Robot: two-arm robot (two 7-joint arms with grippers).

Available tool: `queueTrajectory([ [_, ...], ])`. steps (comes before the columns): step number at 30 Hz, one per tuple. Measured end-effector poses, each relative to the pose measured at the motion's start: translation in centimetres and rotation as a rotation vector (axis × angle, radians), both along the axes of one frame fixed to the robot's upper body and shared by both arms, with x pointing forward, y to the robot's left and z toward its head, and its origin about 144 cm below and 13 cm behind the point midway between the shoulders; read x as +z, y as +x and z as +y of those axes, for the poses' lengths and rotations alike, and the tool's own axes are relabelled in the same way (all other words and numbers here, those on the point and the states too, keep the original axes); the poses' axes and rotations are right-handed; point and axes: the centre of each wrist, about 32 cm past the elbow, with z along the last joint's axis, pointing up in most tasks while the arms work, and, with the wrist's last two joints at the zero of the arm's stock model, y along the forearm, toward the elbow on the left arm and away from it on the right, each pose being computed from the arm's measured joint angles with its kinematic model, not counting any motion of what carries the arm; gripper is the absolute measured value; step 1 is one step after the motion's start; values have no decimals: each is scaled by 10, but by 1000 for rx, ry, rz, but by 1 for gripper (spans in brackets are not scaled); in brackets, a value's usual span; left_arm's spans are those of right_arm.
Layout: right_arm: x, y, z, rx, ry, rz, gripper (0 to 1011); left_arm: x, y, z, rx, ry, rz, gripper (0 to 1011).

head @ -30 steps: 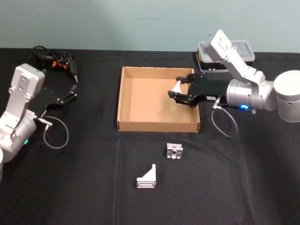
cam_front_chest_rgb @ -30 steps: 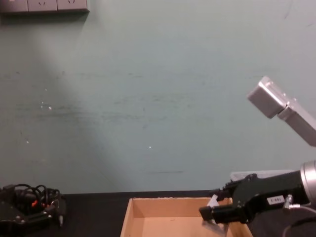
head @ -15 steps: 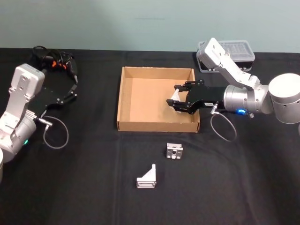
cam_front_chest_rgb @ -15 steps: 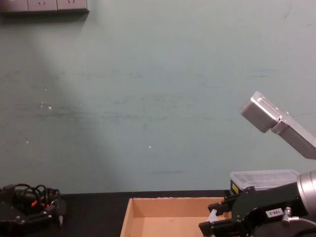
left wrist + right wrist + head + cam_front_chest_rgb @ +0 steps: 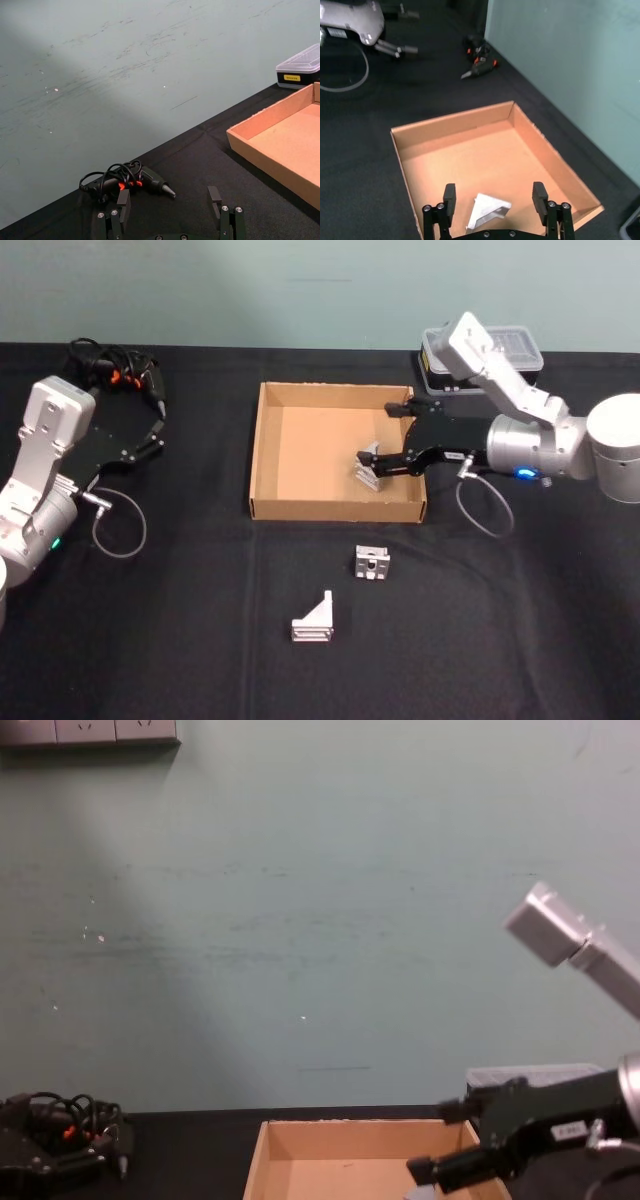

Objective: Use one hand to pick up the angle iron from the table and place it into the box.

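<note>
One silver angle iron (image 5: 366,466) lies on the floor of the tan cardboard box (image 5: 262,440), near its right wall. My right gripper (image 5: 386,439) hovers open over that spot, and nothing is between its fingers. In the right wrist view the angle iron (image 5: 487,210) rests on the box floor (image 5: 470,155) below the open right gripper (image 5: 494,196). Two more angle irons (image 5: 371,562) (image 5: 314,620) lie on the black table (image 5: 200,640) in front of the box. My left gripper (image 5: 156,429) stays parked, open, at the far left.
A black case with a clear lid (image 5: 485,352) stands behind the right arm. A black and orange power tool with coiled cable (image 5: 120,375) lies at the back left, just beyond the left gripper (image 5: 169,200). The box's walls (image 5: 340,1126) are low.
My right gripper has opened and let go of the angle iron, which now lies on the box floor. The right arm has drawn back slightly. The left arm has not moved.
</note>
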Motion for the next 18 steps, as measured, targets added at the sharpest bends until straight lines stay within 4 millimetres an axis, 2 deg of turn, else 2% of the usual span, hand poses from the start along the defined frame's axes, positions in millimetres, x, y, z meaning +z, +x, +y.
queueTrajectory([
  [3,7,-5,-3,-1,15,-21,1002,0,0,0,0,0,0,1000],
  [8,20,-20,-13,2,43,-52,1003,0,0,0,0,0,0,1000],
  [11,29,-37,-23,19,64,-60,1003,0,0,0,0,0,0,1000],
  [18,37,-65,-34,54,66,-49,1003,0,0,0,0,0,0,1000],
])
